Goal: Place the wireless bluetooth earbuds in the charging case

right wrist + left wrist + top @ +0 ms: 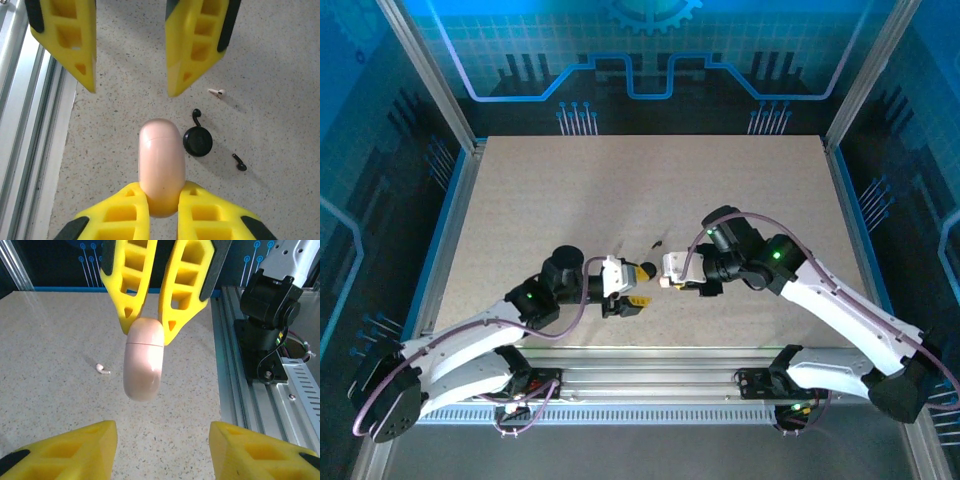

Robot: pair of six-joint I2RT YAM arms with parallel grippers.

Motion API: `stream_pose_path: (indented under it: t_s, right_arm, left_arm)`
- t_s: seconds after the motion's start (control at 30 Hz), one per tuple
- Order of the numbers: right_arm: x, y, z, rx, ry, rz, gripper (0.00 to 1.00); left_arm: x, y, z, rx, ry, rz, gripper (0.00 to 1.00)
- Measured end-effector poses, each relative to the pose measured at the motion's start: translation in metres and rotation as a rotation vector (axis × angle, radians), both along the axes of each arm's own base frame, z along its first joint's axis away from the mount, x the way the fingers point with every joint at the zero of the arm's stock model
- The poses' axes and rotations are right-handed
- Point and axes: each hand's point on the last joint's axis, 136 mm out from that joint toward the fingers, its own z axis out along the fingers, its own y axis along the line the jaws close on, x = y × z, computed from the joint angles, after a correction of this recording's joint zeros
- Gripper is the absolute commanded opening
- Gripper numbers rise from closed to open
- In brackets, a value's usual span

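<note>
The pale-pink charging case (161,155) is held off the table by its lower end, lid closed, with my right gripper (162,191) shut on it. In the left wrist view the same case (144,365) hangs from the right gripper (146,332) ahead of my left gripper (161,427), whose yellow fingers (75,450) stand open and apart from the case. One whitish earbud (102,369) lies on the table beside the case, also seen as a small stemmed piece (216,92). From above, the left gripper (642,277) and right gripper (667,278) face each other closely.
A black round case (198,141) lies on the speckled table (260,60) next to two black earbuds (196,117) (239,162). The aluminium rail (260,405) along the near edge runs close beside both grippers. Behind them the table stretches to the blue walls.
</note>
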Motion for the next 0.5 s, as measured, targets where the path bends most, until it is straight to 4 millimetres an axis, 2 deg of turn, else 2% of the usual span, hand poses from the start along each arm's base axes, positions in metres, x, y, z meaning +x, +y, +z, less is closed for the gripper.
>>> stream_pose_path:
  t_s: [0.27,0.5]
  right_arm:
    - [-0.007,0.013,-0.007,-0.021,0.016,0.056,0.14]
    - [-0.006,0.020,-0.008,-0.017,0.013,0.069,0.14]
  left_arm:
    - [0.004,-0.004,-0.003,-0.001,0.000,0.000,0.51]
    - [0.006,-0.006,-0.001,-0.012,-0.008,0.001,0.49]
